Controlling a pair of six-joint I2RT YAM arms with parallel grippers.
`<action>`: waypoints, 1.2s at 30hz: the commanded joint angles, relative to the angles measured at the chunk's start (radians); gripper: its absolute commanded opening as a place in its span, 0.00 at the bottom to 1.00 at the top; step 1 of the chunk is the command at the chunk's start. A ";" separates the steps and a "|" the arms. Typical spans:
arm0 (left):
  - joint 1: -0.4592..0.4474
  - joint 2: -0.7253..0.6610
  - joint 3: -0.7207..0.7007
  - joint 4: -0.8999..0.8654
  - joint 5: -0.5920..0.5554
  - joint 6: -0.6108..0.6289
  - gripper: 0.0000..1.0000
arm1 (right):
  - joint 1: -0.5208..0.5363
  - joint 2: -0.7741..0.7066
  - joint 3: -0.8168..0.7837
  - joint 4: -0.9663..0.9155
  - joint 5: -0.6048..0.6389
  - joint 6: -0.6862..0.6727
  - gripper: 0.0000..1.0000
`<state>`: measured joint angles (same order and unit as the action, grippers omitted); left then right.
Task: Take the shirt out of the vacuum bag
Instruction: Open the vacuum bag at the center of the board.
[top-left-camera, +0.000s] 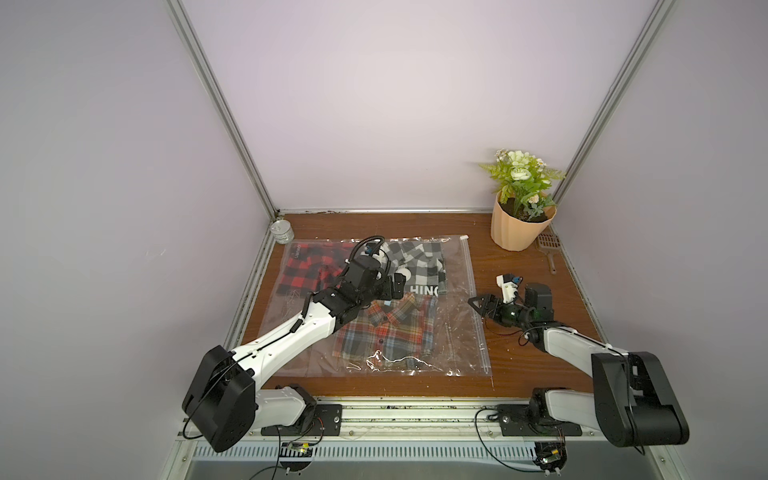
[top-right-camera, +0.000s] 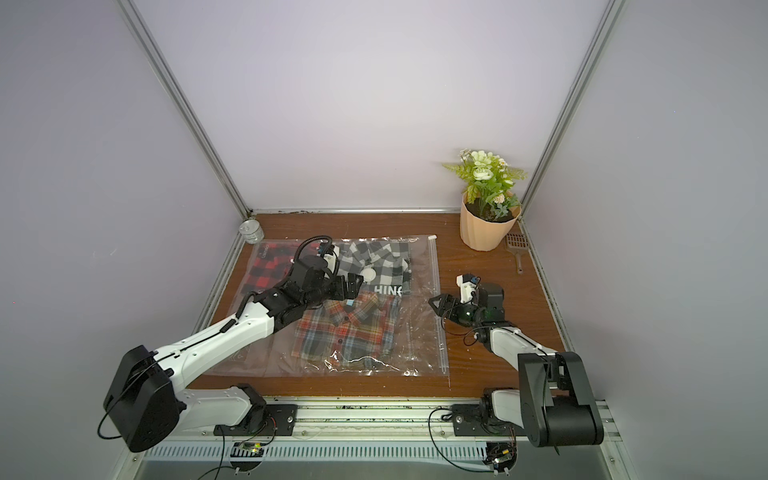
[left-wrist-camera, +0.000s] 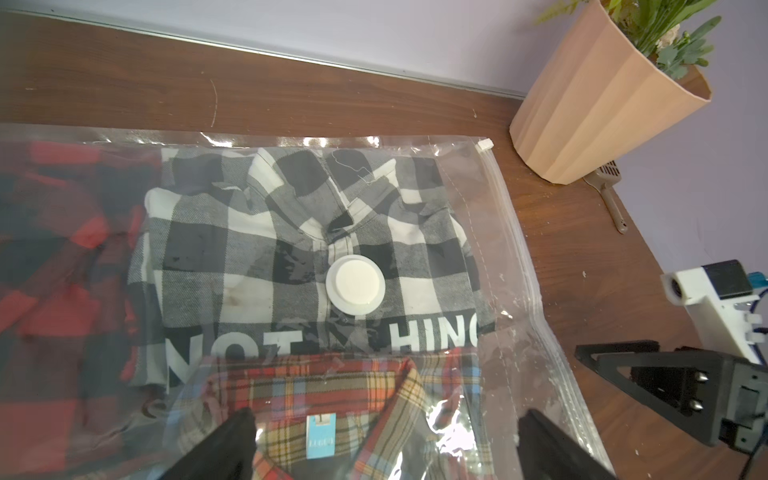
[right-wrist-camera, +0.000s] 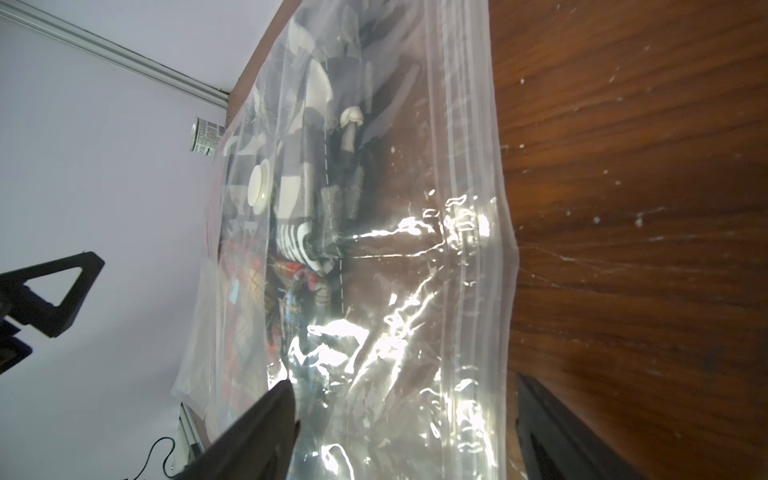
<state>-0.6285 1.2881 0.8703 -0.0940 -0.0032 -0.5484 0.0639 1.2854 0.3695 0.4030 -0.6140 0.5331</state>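
A clear vacuum bag is laid flat on a brown wooden table. 3 folded shirts are seen inside, the multicoloured plaid shirt nearest the robot. The left gripper is held above the bag's middle, jaws spread and empty. The right gripper is turned sideways at the zip strip, jaws wide apart with the strip between them, nothing pinched yet. The mouth is probably best opened by gripping 1 layer of film just beside the strip while the bag is pinned. Whether the zip is parted cannot be told. Lilac walls enclose the table, and a potted plant stands in a far corner.
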 joint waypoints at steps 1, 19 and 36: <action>-0.010 0.009 -0.016 -0.024 0.032 -0.025 1.00 | -0.004 0.006 -0.022 0.098 -0.075 0.030 0.86; -0.010 0.086 -0.189 0.059 0.013 -0.051 0.99 | -0.004 -0.034 -0.056 0.031 -0.039 -0.002 0.84; -0.008 0.136 -0.277 0.139 -0.001 -0.047 0.92 | -0.001 0.046 -0.073 0.119 -0.080 0.009 0.83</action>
<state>-0.6285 1.4250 0.6083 0.0555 0.0067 -0.5777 0.0635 1.3315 0.3111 0.4858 -0.6613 0.5434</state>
